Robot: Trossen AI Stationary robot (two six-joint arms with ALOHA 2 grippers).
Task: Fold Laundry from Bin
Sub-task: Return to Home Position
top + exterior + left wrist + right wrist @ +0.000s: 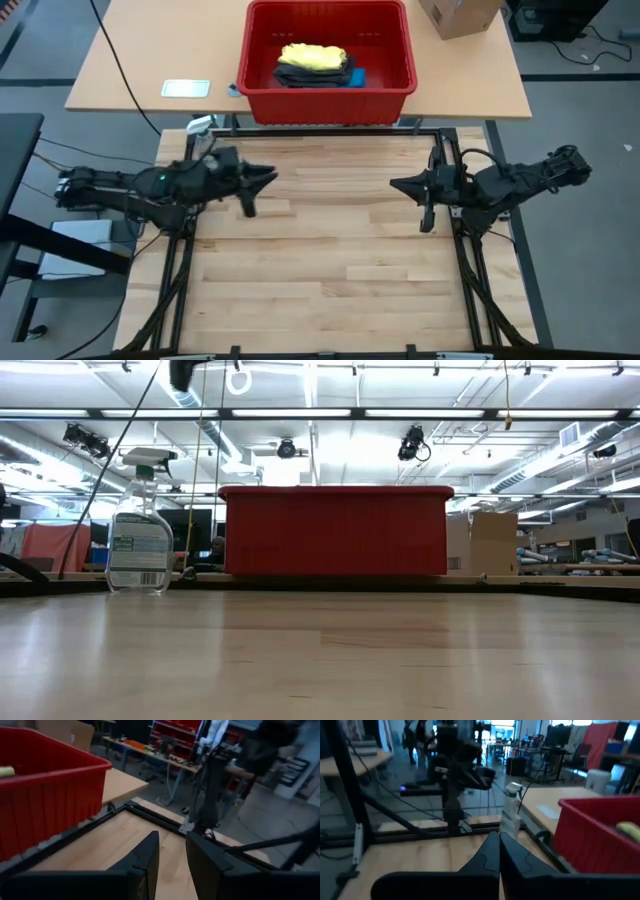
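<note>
The red bin (327, 50) stands on the far table, behind the work table's back edge; it also shows as the bin (335, 530) in the low view. In it lies the laundry: a yellow garment (313, 55) on a dark grey one (315, 76), with a bit of blue (358, 76) beside them. My left gripper (268, 180) hovers over the table's left side, pointing level toward the right, fingers a little apart (172, 840) with nothing between them. My right gripper (397, 184) hovers over the right side, pointing left, shut (498, 837) and holding nothing.
A spray bottle (200, 128) stands at the work table's far left corner. A black frame (320, 131) runs round the work table. On the far table are a brown cardboard box (458, 15) at the right and a pale flat thing (186, 88) at the left.
</note>
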